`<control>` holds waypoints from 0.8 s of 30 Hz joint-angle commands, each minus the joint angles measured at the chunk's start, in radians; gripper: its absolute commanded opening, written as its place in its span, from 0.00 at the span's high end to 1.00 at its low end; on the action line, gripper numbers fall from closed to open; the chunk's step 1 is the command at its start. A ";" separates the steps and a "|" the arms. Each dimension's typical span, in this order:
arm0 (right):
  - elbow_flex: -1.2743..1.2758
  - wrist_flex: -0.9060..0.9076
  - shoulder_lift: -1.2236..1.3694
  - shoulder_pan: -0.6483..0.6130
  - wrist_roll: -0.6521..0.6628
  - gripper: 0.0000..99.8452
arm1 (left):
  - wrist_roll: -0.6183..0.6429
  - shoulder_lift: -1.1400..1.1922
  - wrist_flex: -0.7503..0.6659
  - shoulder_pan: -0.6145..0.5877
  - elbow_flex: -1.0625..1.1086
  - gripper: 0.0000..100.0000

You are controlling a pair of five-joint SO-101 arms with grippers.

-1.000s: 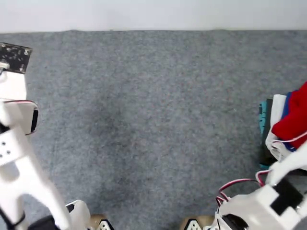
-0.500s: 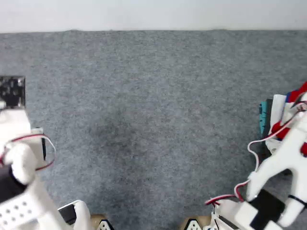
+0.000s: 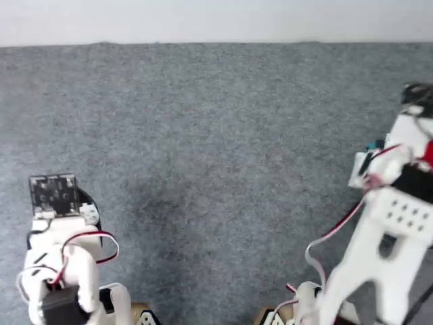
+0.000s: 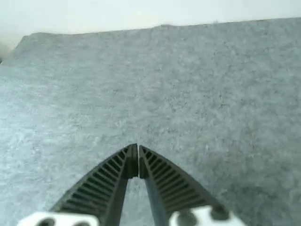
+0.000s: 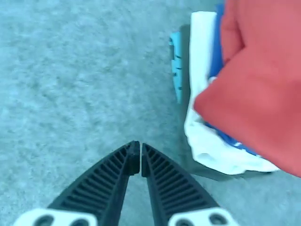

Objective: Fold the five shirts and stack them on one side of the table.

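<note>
the grey felt-covered table [image 3: 223, 135] spreads across the high view, its far edge meeting a pale wall. the right arm [image 3: 389, 223] stands over the right edge of the table, and the left arm [image 3: 61, 271] is drawn in close to its base at the near left corner.

the pile of shirts [image 5: 235, 94] lies at the right edge of the table, loosely heaped and not squared up. in the right wrist view its long side runs about parallel to the line of the gripper's fingers, so the pile's long axis follows the table's right edge, near to far. a red shirt [image 5: 263, 80] lies bunched on top. under it a blue layer [image 5: 218, 52] shows, then a white shirt [image 5: 207, 141] whose rounded fold bulges out at the near end. a pale teal shirt [image 5: 176, 66] sticks out lowest, on the side facing the open table. in the high view the arm covers most of the pile.

the right gripper [image 5: 137, 153] is closed to a hairline slit, the ribbed fingertips meeting and holding nothing. it hangs over bare felt just beside the pile, apart from it; the shirts lie off to its outer side, towards the table edge.

the left gripper [image 4: 138, 157] is likewise pinched together at the tips, empty, over bare felt, well apart from the shirts.
</note>
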 commanded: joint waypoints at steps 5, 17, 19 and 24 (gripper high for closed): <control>0.482 -0.243 -0.337 -0.134 -0.012 0.99 | 0.005 -0.169 -0.064 0.008 0.205 0.99; 1.020 -0.483 -0.694 -0.219 -0.012 0.99 | 0.006 -0.161 -0.176 0.104 0.421 0.99; 1.103 -0.522 -0.763 -0.222 -0.012 0.99 | 0.009 -0.161 -0.176 0.150 0.449 0.99; 1.261 -0.498 -0.947 -0.275 -0.017 0.99 | 0.011 -0.161 -0.184 0.192 0.509 0.99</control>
